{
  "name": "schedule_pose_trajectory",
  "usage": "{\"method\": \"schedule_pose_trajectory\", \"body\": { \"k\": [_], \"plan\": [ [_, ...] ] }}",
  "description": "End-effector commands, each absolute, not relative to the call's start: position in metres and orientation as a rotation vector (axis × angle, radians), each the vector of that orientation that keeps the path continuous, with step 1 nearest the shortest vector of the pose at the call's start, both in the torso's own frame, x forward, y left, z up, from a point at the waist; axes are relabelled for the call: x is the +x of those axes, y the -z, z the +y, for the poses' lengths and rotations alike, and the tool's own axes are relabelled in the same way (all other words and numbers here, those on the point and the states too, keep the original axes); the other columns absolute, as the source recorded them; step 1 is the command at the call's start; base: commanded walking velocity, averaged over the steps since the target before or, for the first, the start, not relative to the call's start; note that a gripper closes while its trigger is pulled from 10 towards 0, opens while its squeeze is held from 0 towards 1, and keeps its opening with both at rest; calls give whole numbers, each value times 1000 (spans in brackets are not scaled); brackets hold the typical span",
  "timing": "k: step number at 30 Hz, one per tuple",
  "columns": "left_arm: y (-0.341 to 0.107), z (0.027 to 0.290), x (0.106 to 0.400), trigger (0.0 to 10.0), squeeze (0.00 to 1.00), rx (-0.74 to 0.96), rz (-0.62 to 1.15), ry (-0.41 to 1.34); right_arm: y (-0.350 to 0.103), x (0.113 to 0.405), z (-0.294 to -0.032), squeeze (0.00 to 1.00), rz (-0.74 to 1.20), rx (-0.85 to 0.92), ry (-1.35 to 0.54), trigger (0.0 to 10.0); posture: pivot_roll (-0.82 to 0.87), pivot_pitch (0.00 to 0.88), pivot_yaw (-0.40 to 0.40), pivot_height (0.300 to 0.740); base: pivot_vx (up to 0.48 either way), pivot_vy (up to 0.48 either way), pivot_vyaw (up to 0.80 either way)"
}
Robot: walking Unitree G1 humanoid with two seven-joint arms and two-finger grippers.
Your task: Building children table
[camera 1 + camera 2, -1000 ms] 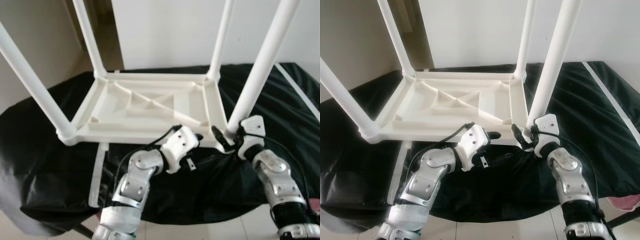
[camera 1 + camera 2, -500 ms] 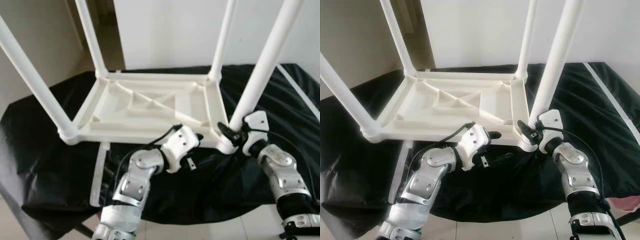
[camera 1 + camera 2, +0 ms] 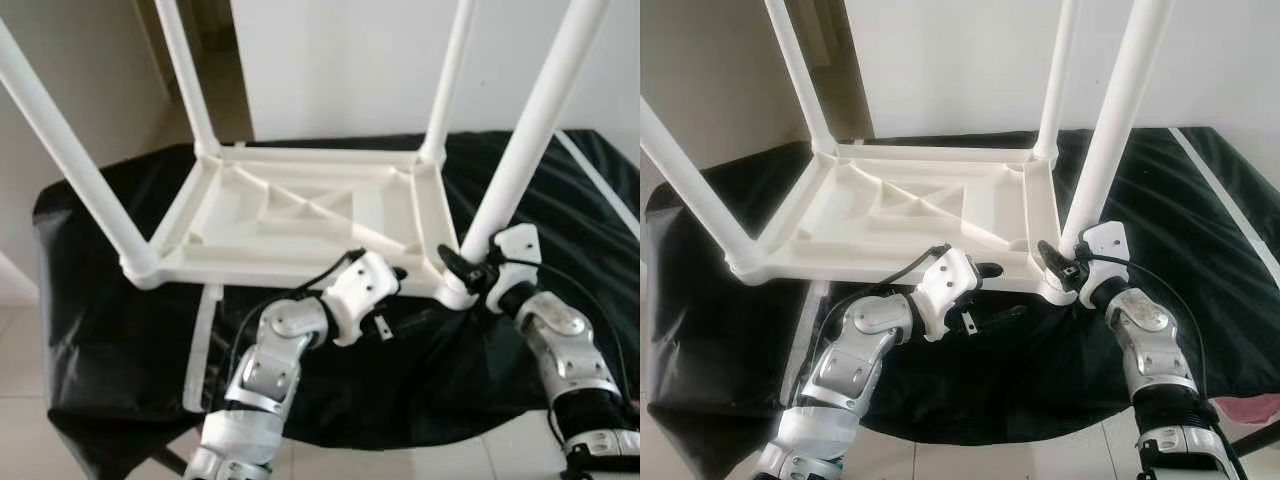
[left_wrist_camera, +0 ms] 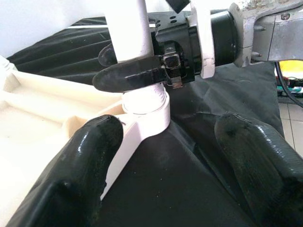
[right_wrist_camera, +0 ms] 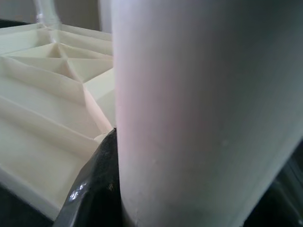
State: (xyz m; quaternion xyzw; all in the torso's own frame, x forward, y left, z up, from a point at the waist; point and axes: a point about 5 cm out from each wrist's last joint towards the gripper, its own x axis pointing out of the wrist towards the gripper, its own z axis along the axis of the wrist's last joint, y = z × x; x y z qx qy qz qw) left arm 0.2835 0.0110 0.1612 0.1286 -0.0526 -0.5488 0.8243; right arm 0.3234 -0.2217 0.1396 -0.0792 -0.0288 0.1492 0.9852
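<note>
A black cloth [image 3: 100, 300] drapes the work surface, hanging in folds at its near edge. On it lies a white plastic children's table [image 3: 300, 215], turned upside down, its ribbed underside facing up and its four legs rising out of the corner sockets. The near right leg [image 3: 525, 140] stands tall in its socket at the table's near right corner.

The robot's right gripper [image 4: 137, 71] is clamped on that near right leg just above the socket, one black finger wrapped across the front of the white tube and the other behind it. From the right wrist the leg [image 5: 203, 109] looms close and pale, with a black finger [image 5: 94, 189] pressed against its side.

The left gripper [image 4: 165, 175] hovers low over the cloth beside the table's near edge, close to the same corner, its two fingers [image 4: 75, 175] held well apart and gripping nothing.

A white tape line runs along the cloth at the near left, just beside the tabletop's rim.
</note>
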Motion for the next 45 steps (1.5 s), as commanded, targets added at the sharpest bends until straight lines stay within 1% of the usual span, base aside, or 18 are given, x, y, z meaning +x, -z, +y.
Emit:
{"method": "schedule_pose_trajectory", "body": {
  "k": [1, 4, 6, 7, 11, 14, 17, 20, 23, 25, 26, 27, 28, 30, 31, 37, 44, 45],
  "plan": [
    [-159, 16, 290, 10000, 0, 269, -120, 1003, -123, 319, -223, 0, 23, -117, -253, 10000, -53, 0, 53, 740, 0, 0, 0],
    [-159, 16, 289, 10000, 0, 269, -120, 1005, -124, 318, -222, 0, 19, -93, -243, 10000, -57, 0, 55, 740, 0, 0, 0],
    [-159, 15, 289, 10000, 0, 270, -120, 1010, -124, 320, -223, 0, 26, -109, -178, 10000, -58, 0, 55, 740, 0, 0, 0],
    [-159, 15, 289, 10000, 0, 270, -120, 1010, -124, 320, -223, 0, 26, -109, -178, 10000, -58, 0, 55, 740, 0, 0, 0],
    [-159, 14, 288, 10000, 0, 269, -119, 1013, -124, 322, -222, 0, 32, -75, -33, 10000, -58, 0, 54, 740, 0, 0, 0],
    [-158, 14, 288, 10000, 0, 269, -119, 1013, -124, 322, -221, 0, 32, -70, -18, 10000, -58, 0, 54, 740, 0, 0, 0],
    [-158, 13, 288, 10000, 0, 264, -117, 1013, -122, 321, -219, 0, 51, -72, 95, 10000, -57, 0, 48, 740, 0, 0, 0],
    [-158, 13, 288, 10000, 0, 263, -117, 1012, -121, 321, -218, 0, 54, -74, 117, 10000, -57, 0, 48, 740, 0, 0, 0],
    [-157, 14, 287, 10000, 0, 261, -116, 1008, -116, 318, -217, 0, 74, -38, 288, 10000, -47, 0, 37, 740, 0, 0, 0],
    [-157, 14, 286, 10000, 0, 261, -116, 1007, -115, 318, -217, 0, 77, -32, 322, 10000, -47, 0, 37, 740, 0, 0, 0],
    [-157, 15, 286, 10000, 0, 261, -115, 1004, -114, 318, -212, 0, 79, -3, 393, 10000, -45, 0, 33, 740, 0, 0, 0],
    [-157, 15, 286, 10000, 0, 261, -115, 1004, -114, 318, -212, 0, 79, -3, 393, 10000, -45, 0, 33, 740, 0, 0, 0],
    [-157, 15, 286, 10000, 0, 261, -114, 1002, -115, 318, -208, 0, 74, 18, 460, 10000, -43, 0, 31, 740, 0, 0, 0],
    [-157, 15, 286, 10000, 0, 261, -114, 1002, -115, 318, -208, 0, 74, 18, 460, 10000, -43, 0, 31, 740, 0, 0, 0],
    [-156, 15, 286, 10000, 0, 260, -114, 1000, -119, 320, -196, 0, 68, 66, 533, 10000, -40, 0, 30, 740, 0, 0, 0],
    [-157, 15, 287, 10000, 0, 261, -115, 1000, -122, 321, -182, 0, 48, 57, 480, 10000, -37, 0, 29, 740, 0, 0, 0],
    [-157, 16, 287, 10000, 0, 262, -117, 994, -124, 319, -182, 0, 30, 47, 465, 10000, -39, 0, 27, 740, 0, 0, 0],
    [-157, 15, 286, 10000, 0, 260, -117, 996, -129, 319, -180, 1000, -7, 44, 453, 10000, -42, 0, 27, 740, 0, 0, 0]
  ]
}}
